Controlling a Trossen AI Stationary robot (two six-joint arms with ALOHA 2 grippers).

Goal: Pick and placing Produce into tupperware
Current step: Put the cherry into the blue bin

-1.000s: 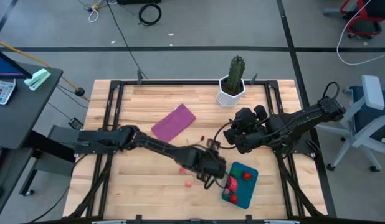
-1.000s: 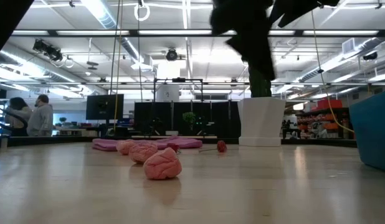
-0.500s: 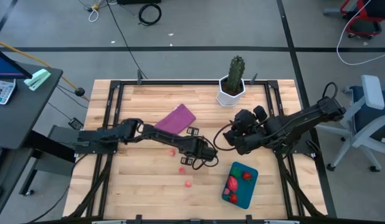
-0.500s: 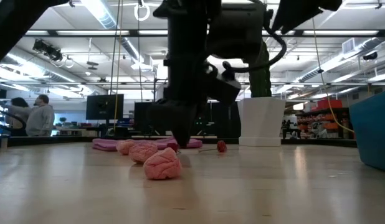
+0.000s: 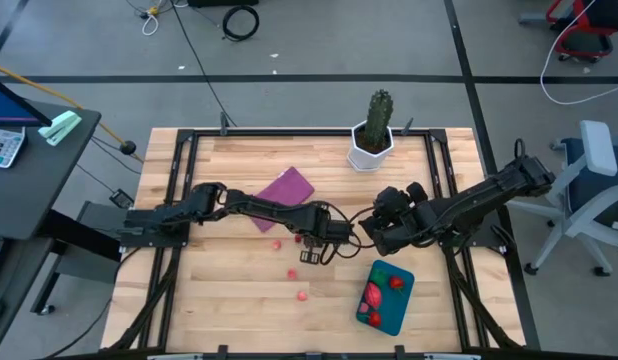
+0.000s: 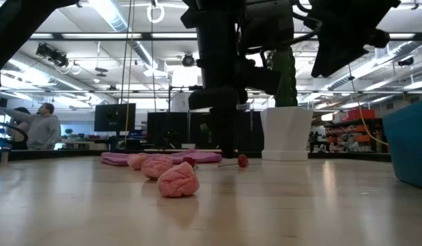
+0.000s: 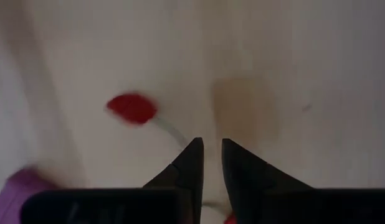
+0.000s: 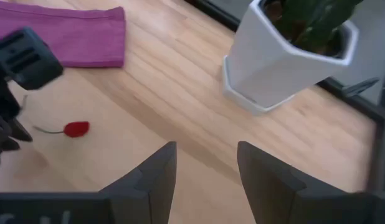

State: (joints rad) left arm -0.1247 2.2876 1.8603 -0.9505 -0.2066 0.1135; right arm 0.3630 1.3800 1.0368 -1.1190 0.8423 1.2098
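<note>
The left tool [image 5: 311, 243] hung mid-surface, fingers nearly pressed together, empty — a red produce piece [image 7: 132, 107] lay just beyond. The right tool [image 8: 205, 168] waited spread beside the left one.

Left arm reaches from the worktop's left edge toward centre, forearm roughly level. Left pincer [image 5: 322, 234] points down near the worktop's middle, fingers [image 7: 191, 163] almost together with a thin gap, nothing between them. Right arm enters from the right edge, elbow bent. Right pincer [image 5: 374, 229] sits just beside the left one, fingers [image 8: 156, 172] spread apart, empty.
</note>
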